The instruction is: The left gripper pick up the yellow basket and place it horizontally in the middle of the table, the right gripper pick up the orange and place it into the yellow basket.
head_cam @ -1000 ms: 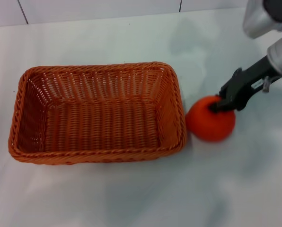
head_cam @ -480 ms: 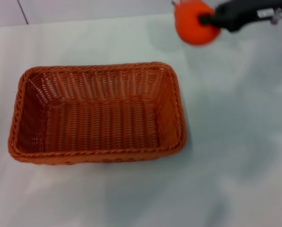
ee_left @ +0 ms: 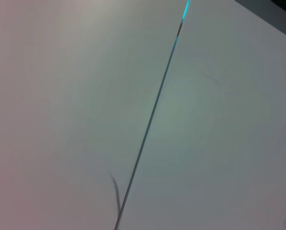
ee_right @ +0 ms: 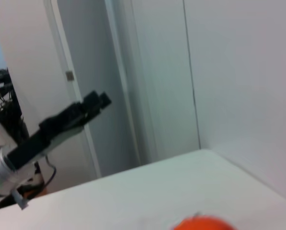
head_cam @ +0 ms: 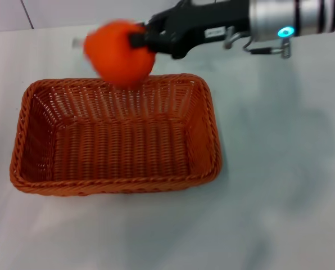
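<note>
A white bench (head_cam: 280, 185) fills the scene from the head camera. On it, left of centre, sits the yellow basket (head_cam: 116, 136), a large rectangular wicker tray that looks more orange-brown than yellow. It lies with its long side running from nine o'clock to three o'clock, open side up and nothing inside it.

Reaching in from two o'clock is the right gripper (head_cam: 138, 40), black at the end of a silver arm with a blue ring light. Its jaws are closed around the orange (head_cam: 120, 53), a round red-orange fruit. The orange hangs in the air above the basket's far rim, at about twelve o'clock of the basket, and does not touch the wicker. The right wrist camera catches only the top curve of the orange at its lower edge.

The left gripper (ee_right: 88, 108) shows only in the right wrist camera, far off and raised, away from the bench; I cannot tell how its jaws stand.

Judging by the layout, the basket half of the job looks finished: it rests level and sideways near the middle of the bench. The orange is lifted and carried most of the way. What remains is bringing it over the basket's floor, lowering it and letting go.
</note>
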Controlling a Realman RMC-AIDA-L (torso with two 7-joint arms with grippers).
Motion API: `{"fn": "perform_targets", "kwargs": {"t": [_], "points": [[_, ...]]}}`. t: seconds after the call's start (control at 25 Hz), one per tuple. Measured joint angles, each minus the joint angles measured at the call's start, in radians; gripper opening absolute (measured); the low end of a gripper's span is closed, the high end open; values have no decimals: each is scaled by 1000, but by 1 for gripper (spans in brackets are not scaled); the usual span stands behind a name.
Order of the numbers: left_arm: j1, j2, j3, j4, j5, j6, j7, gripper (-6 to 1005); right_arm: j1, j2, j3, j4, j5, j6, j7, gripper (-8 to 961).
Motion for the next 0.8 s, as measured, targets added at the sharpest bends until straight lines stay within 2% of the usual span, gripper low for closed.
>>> {"fn": "perform_targets", "kwargs": {"t": [0.2, 0.48, 0.68, 0.76, 0.8], "points": [[1, 0, -2, -3, 0, -6, 0, 520, 14, -2, -84, 51, 15, 55, -14, 165], [0, 0, 0, -4, 0, -10, 0, 520, -3, -6, -83, 50, 33, 57, -46, 355], [-1, -1, 2, -7, 0, -11, 0, 520, -55, -3, -36, 59, 153, 85, -149, 602], [-1, -2, 1, -11, 0, -8, 4, 520, -108, 0, -23, 112, 323, 138, -289, 668], [0, -1, -1, -14, 0, -6, 6, 520, -108, 0, -23, 112, 323, 138, -289, 701]]}}
